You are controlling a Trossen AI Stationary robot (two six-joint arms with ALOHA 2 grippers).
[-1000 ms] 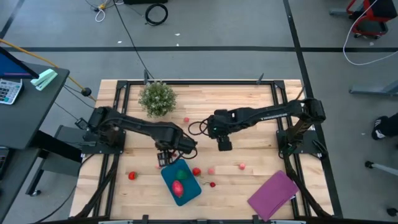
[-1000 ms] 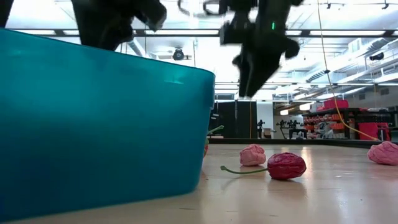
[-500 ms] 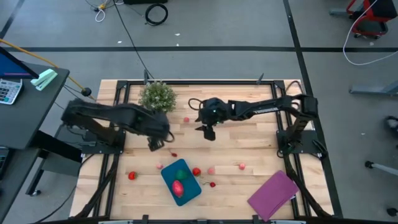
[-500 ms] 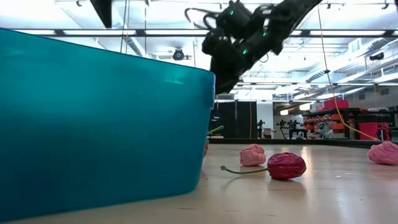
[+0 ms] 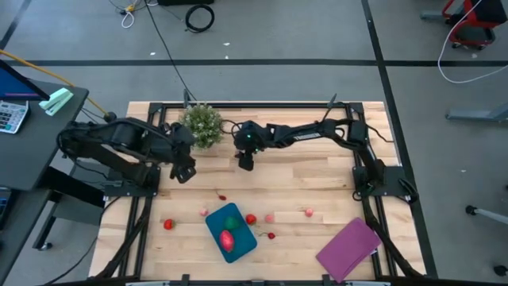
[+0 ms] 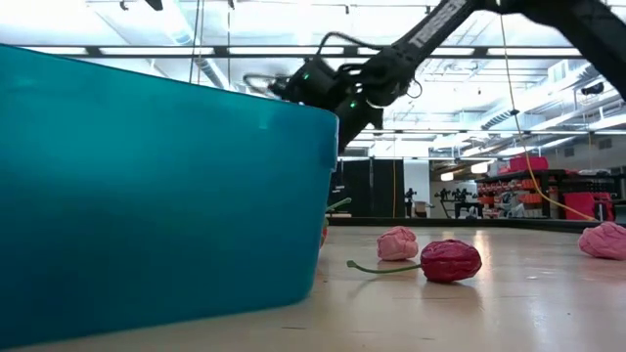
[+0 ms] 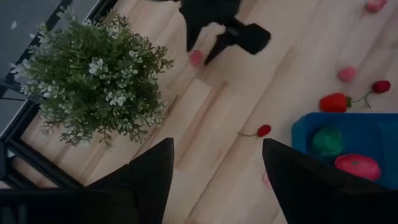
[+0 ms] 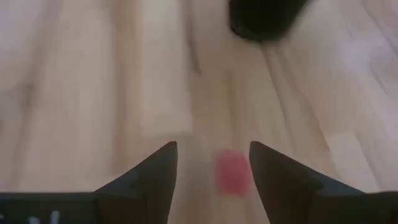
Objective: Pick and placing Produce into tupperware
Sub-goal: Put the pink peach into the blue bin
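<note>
Two pieces of produce, one green (image 5: 231, 223) and one red (image 5: 228, 241), lie in the tupperware (image 5: 242, 245) near the counter's (image 5: 317, 179) front edge, left of centre. Loose pieces sit around it: one red (image 5: 168, 225) to its left, more red and pink to its right, a small stemmed one (image 5: 221, 197) behind it. Right end effector (image 5: 245, 162): fingers apart, poised over a pink piece (image 8: 232, 173) near the back edge beside the plant (image 5: 200, 125), likely lining up a grasp. Left end effector (image 5: 184, 171): fingers apart, empty, held toward the left edge, apparently out of the way. Purple sheet (image 5: 349, 249) at front right corner.
</note>
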